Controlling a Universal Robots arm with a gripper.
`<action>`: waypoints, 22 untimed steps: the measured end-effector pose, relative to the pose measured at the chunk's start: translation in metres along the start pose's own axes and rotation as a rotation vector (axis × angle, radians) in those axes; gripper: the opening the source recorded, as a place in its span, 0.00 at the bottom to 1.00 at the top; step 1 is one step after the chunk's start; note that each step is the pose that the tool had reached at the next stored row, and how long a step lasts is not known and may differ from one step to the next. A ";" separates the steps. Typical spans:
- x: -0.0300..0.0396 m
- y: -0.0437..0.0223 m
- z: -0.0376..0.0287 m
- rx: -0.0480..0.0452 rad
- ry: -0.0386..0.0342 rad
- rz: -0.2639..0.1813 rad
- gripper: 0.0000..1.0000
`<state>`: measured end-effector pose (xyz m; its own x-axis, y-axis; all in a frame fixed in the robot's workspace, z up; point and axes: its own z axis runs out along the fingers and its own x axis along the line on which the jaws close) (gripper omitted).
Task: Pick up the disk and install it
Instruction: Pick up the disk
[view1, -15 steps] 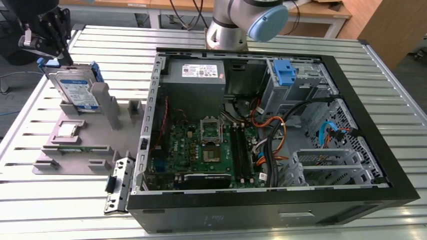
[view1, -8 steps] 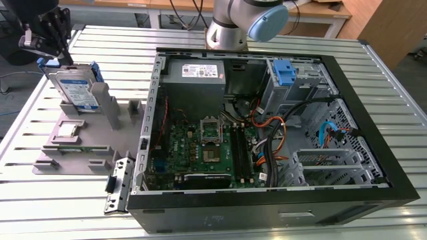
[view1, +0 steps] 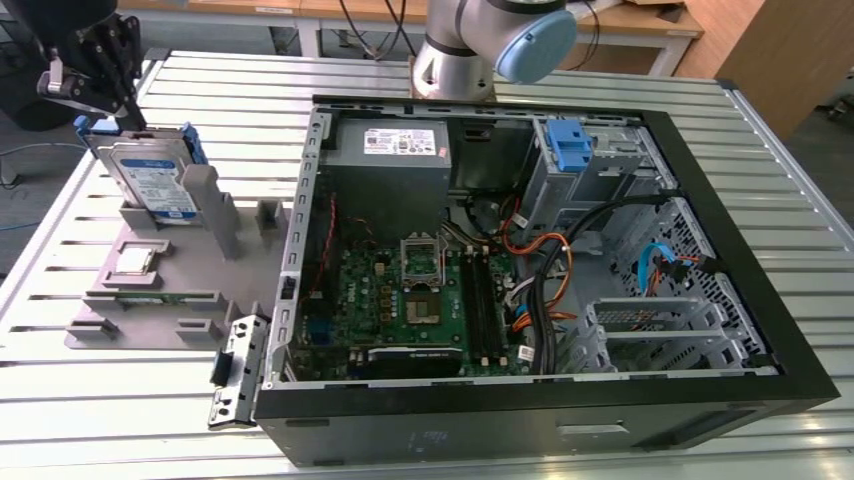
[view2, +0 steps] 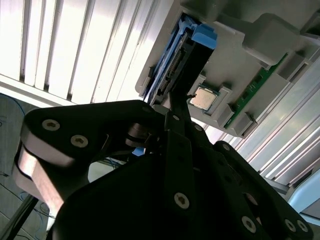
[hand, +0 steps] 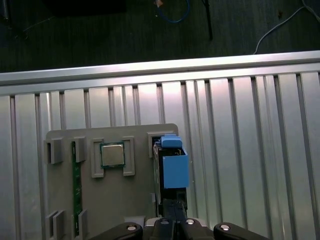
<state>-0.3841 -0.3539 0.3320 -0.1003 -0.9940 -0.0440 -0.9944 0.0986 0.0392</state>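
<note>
Pincer at the top edge of the disk, grip impossible to tell. Upright in a slot of the grey fixture, beside a processor chip seated in its recess. Beyond, on the slatted counter, an open computer case with motherboard inside.

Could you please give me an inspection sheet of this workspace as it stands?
Surface: slatted metal table, bearing a grey fixture plate and an open computer case.
Job's things: disk upright in the fixture plate, outside the case.
Clutter: processor chip and circuit strip on the fixture plate.
Grippers: gripper at the disk's upper end; contact unclear.
Cables: orange, blue and black cables inside the case.
Surroundings: wooden furniture beyond the table; dark floor.
</note>
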 end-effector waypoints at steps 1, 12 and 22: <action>0.0000 0.0000 0.0000 0.0000 0.0000 0.000 0.10; 0.0001 0.0004 0.0004 -0.0001 -0.0001 0.000 0.59; 0.0005 0.0001 0.0100 0.0022 -0.0102 -0.020 0.59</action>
<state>-0.3846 -0.3539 0.3220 -0.0812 -0.9952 -0.0550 -0.9962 0.0793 0.0360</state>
